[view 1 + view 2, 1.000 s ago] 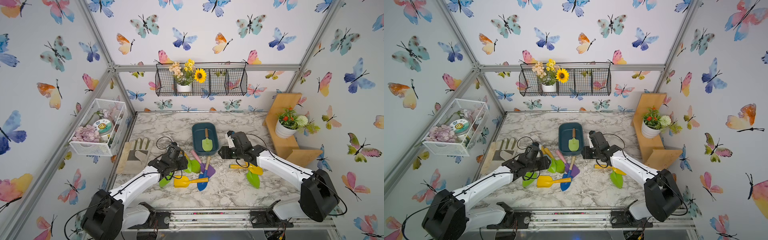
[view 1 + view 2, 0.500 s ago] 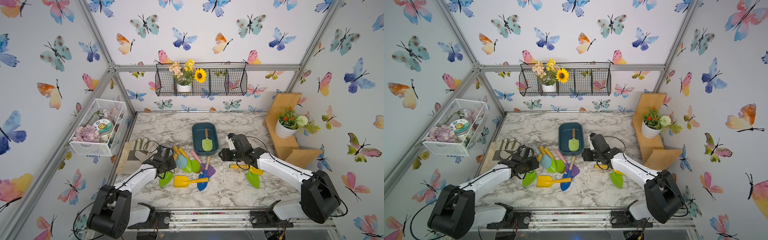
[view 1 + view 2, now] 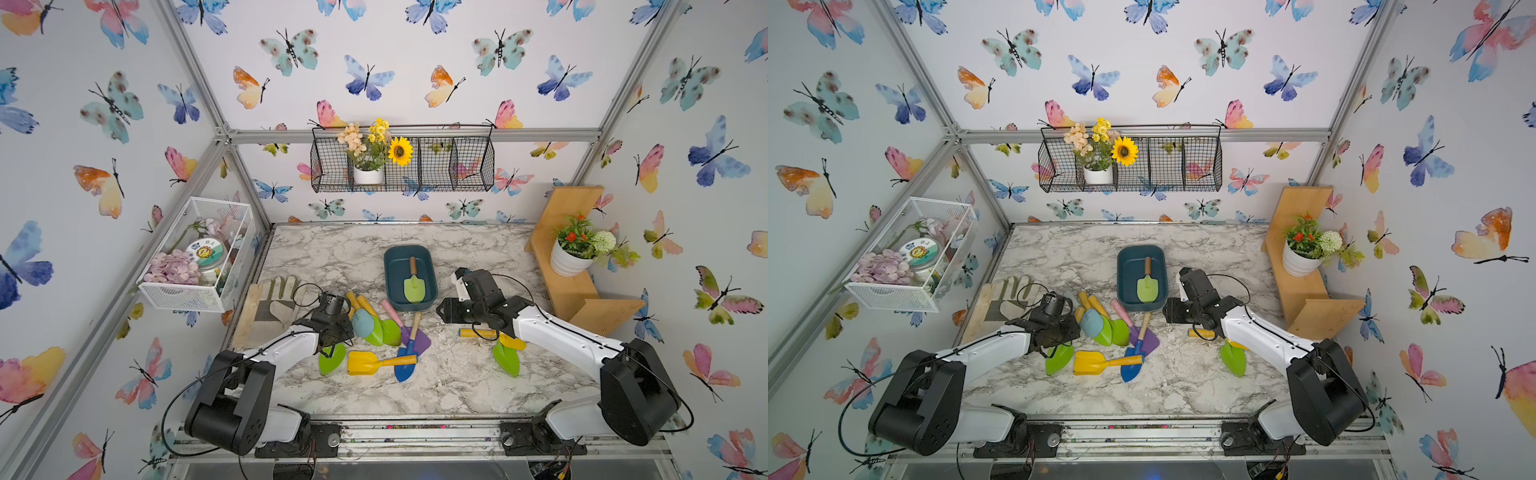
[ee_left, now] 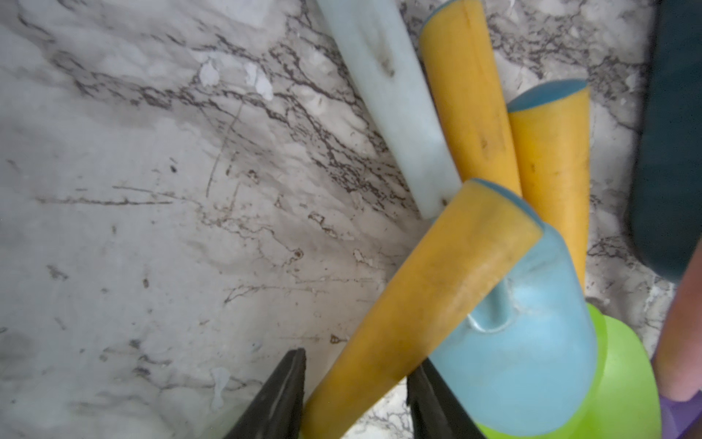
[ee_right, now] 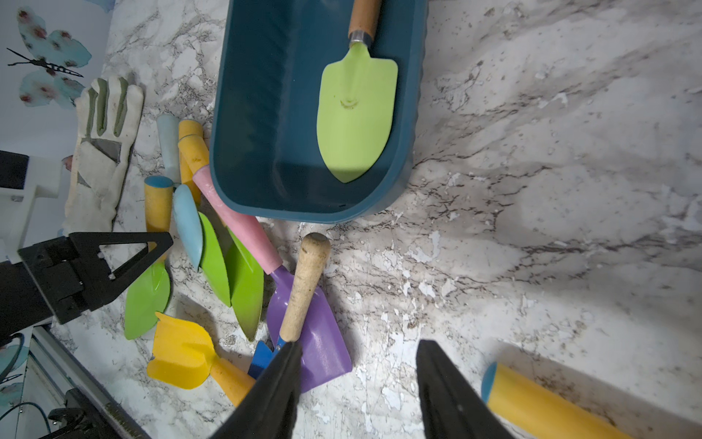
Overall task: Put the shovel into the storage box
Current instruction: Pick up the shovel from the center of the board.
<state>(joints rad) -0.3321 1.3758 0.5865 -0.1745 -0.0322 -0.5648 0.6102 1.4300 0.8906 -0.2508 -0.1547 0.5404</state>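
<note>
Shovel [image 4: 418,296] with yellow handle between left fingers [image 4: 279,391], clamped or not unclear; grip hidden in top views. Right fingers [image 5: 452,395] spread, empty.

I see bare marble table [image 3: 353,245] behind the storage box [image 3: 395,272] and along its right side; a gripper could pass there. The pile of shovels [image 3: 376,328] crowds the box's near left corner, handles crossing, with a pink handle [image 5: 228,213] right against the box wall. Inside the box, a light green shovel [image 3: 414,289] takes the right half and the left half is free. A glove [image 3: 272,303] lies well left of the box, and a wooden shelf [image 3: 582,291] stands well to its right.
</note>
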